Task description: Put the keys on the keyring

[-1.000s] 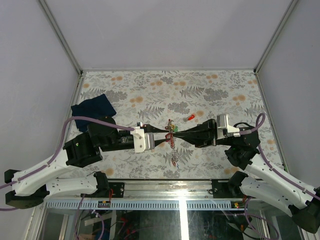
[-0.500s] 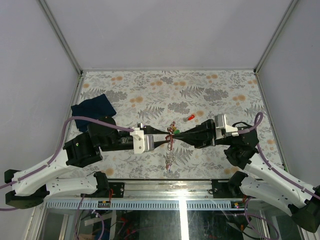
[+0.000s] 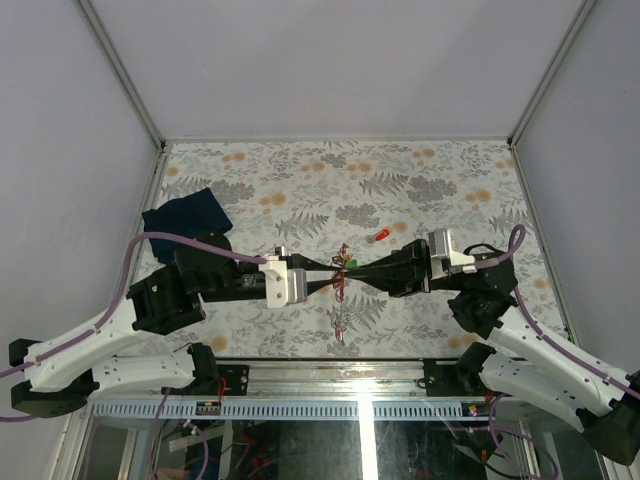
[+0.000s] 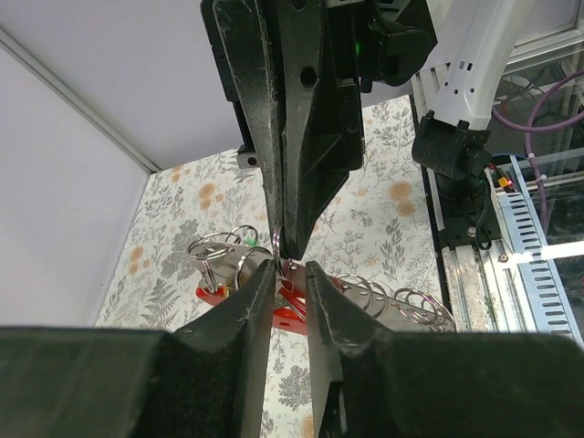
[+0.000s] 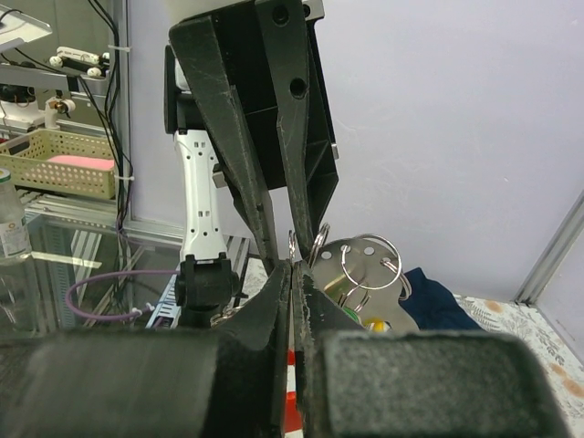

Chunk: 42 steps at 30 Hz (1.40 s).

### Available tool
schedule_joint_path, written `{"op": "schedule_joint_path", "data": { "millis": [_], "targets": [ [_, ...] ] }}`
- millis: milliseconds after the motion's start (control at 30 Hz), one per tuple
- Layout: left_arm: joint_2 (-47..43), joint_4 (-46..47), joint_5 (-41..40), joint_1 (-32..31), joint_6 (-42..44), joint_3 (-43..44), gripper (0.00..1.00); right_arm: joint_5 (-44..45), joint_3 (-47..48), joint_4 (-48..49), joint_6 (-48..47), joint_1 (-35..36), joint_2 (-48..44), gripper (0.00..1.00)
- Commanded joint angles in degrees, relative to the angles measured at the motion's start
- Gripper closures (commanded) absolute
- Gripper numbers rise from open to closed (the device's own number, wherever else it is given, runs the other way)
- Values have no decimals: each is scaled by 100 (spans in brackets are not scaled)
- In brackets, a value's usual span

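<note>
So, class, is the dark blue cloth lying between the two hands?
No, the dark blue cloth lies by the left edge of the floral table.

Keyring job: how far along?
Midway. The right gripper pinches the keyring in mid-air, and the left gripper is still closing on it. What look like keys dangle below it, seemingly threaded. Left to do: at least the red-tagged key lying on the table.

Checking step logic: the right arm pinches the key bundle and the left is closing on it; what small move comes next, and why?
Probably a slight roll of the right gripper to thread along the keyring, the left gripper bracing: the right jaws are shut on it and the left are still closing, tip to tip.
</note>
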Motion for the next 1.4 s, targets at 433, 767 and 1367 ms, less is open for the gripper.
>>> {"op": "schedule_joint_path", "data": {
  "millis": [433,767,1367],
  "targets": [
    [140,101,130,-38,31,210,100,94,305,-3,-304,-20,-159,93],
    [598,-1466,-292,-35,361,1183,100,186,571,-1720,-1436,-20,-431,79],
    [1296,-2545,-507,-36,667,2097,100,-317,932,-2453,-1684,-24,-78,78]
  ]
}}
